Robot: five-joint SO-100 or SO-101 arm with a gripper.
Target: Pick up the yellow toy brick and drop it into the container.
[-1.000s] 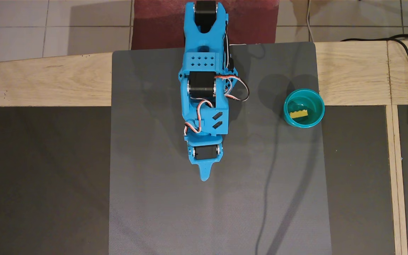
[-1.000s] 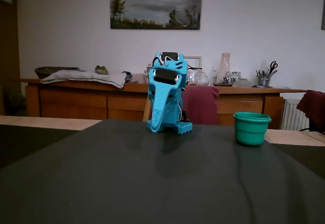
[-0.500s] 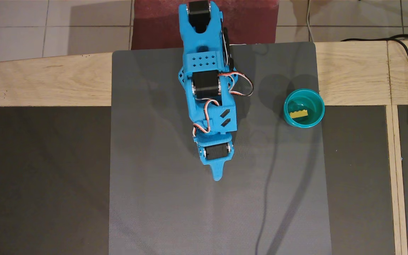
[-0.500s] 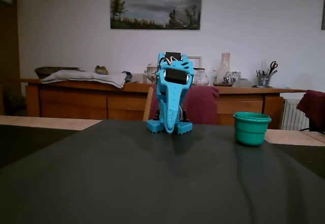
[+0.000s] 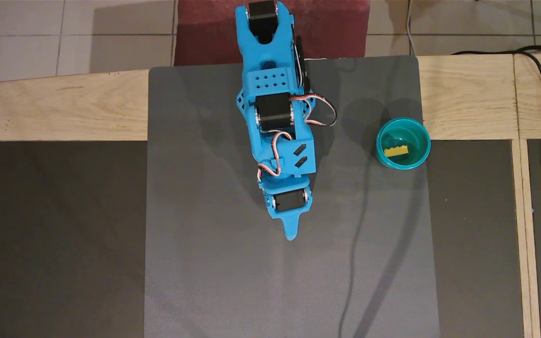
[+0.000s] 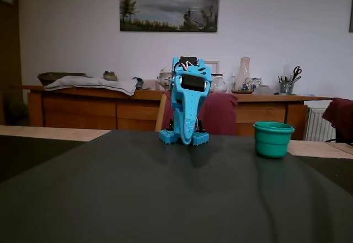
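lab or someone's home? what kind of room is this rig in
Most likely a home dining or living room: a framed landscape painting hangs above a wooden sideboard with household clutter, and the floor is tiled.

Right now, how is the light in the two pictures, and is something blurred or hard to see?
Overhead view: even light, sharp; soft shadows lie on the grey mat, and the yellow toy brick shows clearly inside the container. Fixed view: dimmer and a little soft; the mat is nearly black, the container hides the brick, and the pincer is hard to read.
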